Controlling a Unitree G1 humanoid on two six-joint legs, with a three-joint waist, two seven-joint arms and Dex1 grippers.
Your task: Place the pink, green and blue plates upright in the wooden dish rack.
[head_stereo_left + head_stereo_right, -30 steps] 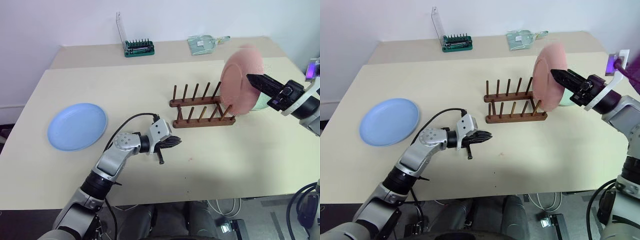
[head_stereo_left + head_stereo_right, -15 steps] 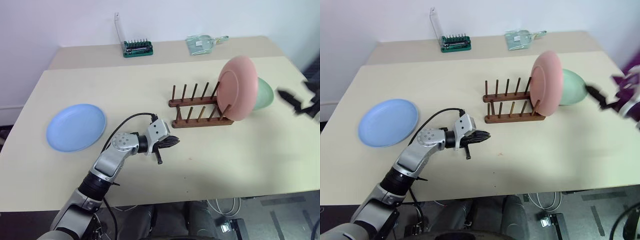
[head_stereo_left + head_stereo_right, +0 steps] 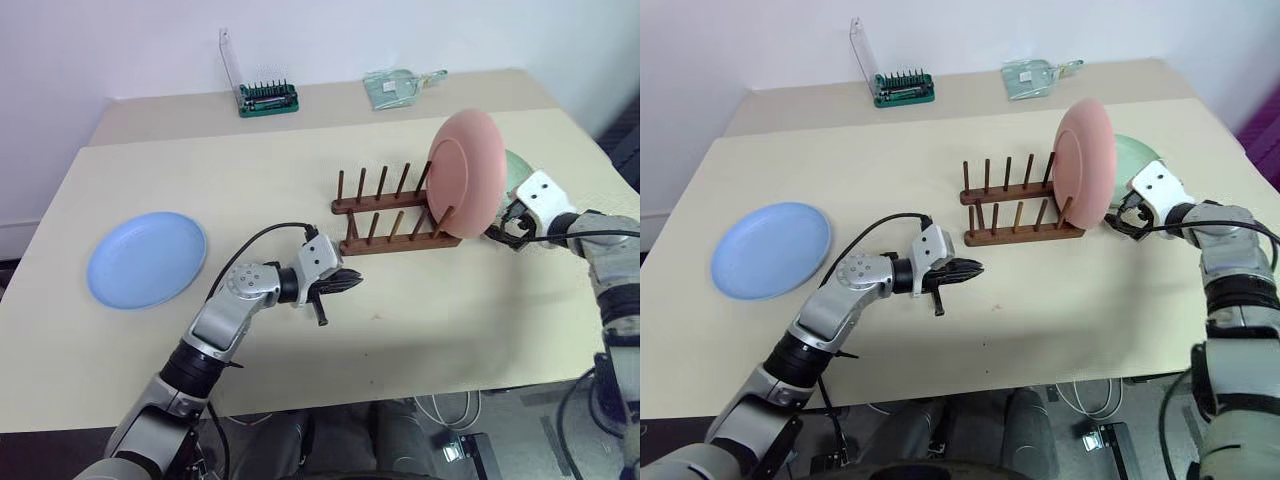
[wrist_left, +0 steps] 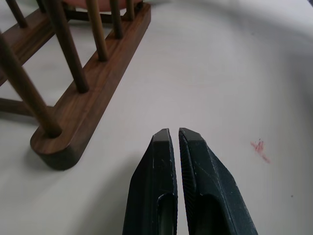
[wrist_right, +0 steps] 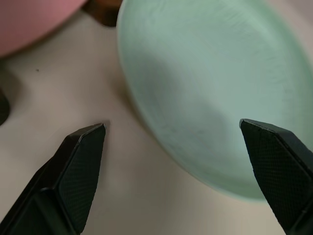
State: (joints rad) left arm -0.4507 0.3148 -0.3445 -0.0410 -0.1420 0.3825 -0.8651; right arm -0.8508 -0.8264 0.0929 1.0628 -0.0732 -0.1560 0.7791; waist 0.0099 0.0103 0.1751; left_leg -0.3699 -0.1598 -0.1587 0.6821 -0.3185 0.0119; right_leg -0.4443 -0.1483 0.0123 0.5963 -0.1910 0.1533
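Behind the rack's right end, as the left eye view has it, the green plate (image 3: pixel 521 170) lies flat on the table (image 3: pixel 450 300), mostly hidden by the pink plate (image 3: pixel 466 173), which stands upright in the last slot of the wooden dish rack (image 3: pixel 390 212). The right gripper (image 3: pixel 502 226) sits just right of the pink plate and near the green plate's near rim, so the right arm is plainly the nearer one for that plate. The blue plate (image 3: pixel 146 257) lies flat at the far left, well apart from the rack; the left gripper (image 3: pixel 350 283) hangs over the middle of the table, nearer to the rack than to the blue plate.

Looking through the right eye, more of the green plate (image 3: pixel 1137 160) clears the pink one, and the right gripper (image 3: pixel 1123 218) points toward it from the near side.

At the left wrist, the fingers (image 4: pixel 161 171) are pressed almost together with nothing between them, aimed past the rack's near rail.

At the right wrist comes what the head views hide: the fingers (image 5: pixel 78 161) are spread wide and empty, and the green plate (image 5: pixel 215 88) lies ahead between them, its near rim inside the gap, not yet touched. I judge the next move a short advance over that rim.
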